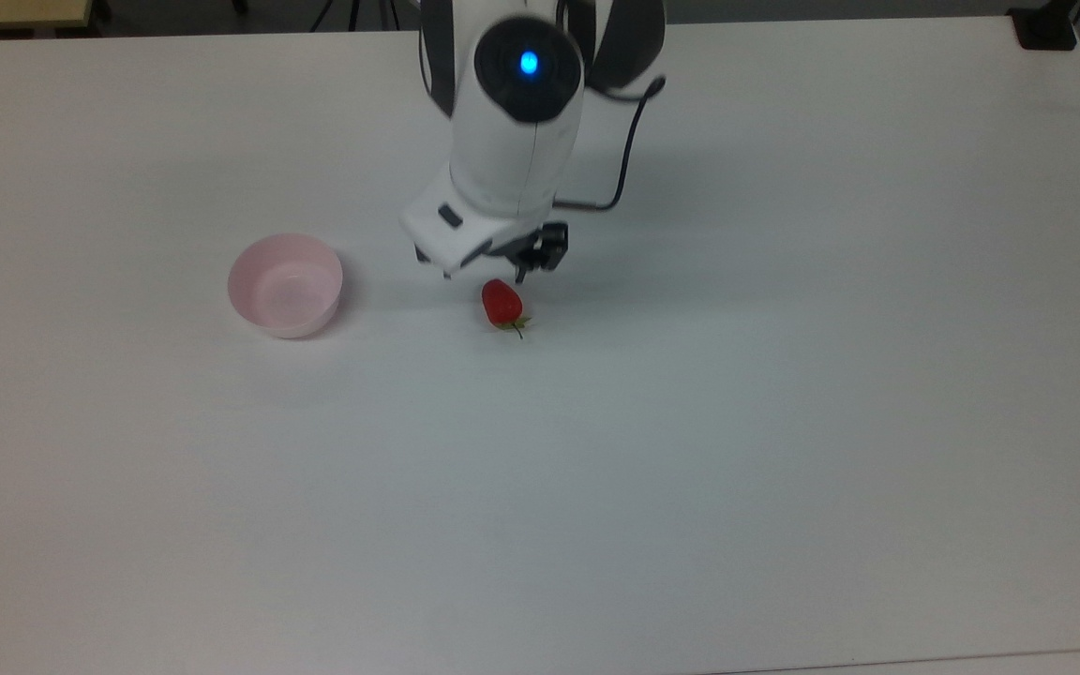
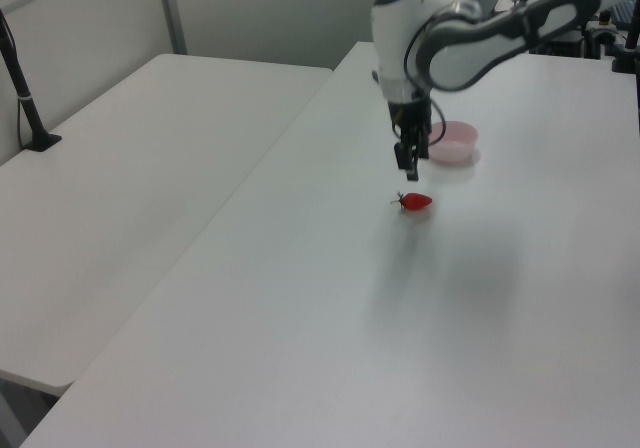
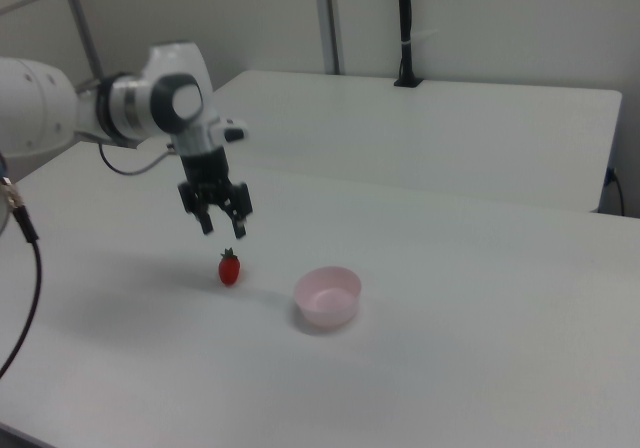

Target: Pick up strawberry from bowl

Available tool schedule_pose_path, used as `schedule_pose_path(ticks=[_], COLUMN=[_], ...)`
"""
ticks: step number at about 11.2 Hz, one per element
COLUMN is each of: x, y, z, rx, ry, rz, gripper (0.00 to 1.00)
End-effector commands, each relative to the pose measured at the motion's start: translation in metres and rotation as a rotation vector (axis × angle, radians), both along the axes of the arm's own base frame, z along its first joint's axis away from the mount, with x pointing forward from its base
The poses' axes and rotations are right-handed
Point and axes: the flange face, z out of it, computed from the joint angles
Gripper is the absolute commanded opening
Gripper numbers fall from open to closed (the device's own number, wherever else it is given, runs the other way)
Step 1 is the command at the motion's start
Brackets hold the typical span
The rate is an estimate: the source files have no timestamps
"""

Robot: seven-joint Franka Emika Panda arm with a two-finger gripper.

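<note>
Hanging above the white table [image 3: 480, 348], the gripper [image 3: 224, 227] is seen with its two dark fingers [image 3: 241, 223] parted wide and nothing clasped between them. Directly under it, free of both fingers, the strawberry [image 3: 229, 267] is found lying on the bare tabletop, its green cap pointed up toward the gripper in the right view. In the top view the same strawberry [image 1: 501, 304] is shown just below the gripper [image 1: 512, 267], stem end turned away from it.

Off to the top view's left of the gripper, well apart from the strawberry, the bowl [image 1: 285, 284] is sitting upright, pale pink, with nothing in it. In the right view the bowl [image 3: 327, 296] is placed to the right view's right of the gripper and lower. In the left view the bowl [image 2: 452, 142] is partly masked by the gripper [image 2: 409, 165], and the strawberry [image 2: 415, 202] lies just beneath. A black cable [image 1: 629, 141] is looped from the arm [image 1: 517, 122] beside the wrist. Behind, a second white table [image 3: 420, 118] is seen with a black post [image 3: 404, 28] clamped on it.
</note>
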Motion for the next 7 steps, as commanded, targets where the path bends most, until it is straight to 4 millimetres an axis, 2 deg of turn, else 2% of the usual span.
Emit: schedule_pose_path(ticks=[1, 2, 3, 4, 5, 7], x=[-0.045, -0.063, -0.076, -0.087, -0.095, -0.103], y=[0.008, 0.008, -0.007, -0.015, -0.024, -0.031], z=[0.092, 0.126, 0.161, 0.185, 0.196, 0.207], rx=[-0.027, -0.02, 0.026, 0.085, 0.102, 0.101], ry=[-0.001, -0.001, -0.04, -0.065, -0.064, -0.051], rz=[0.02, 0.006, -0.033, -0.064, -0.084, -0.098], gripper=[1.0, 1.0, 1.0, 1.0, 1.0, 1.0])
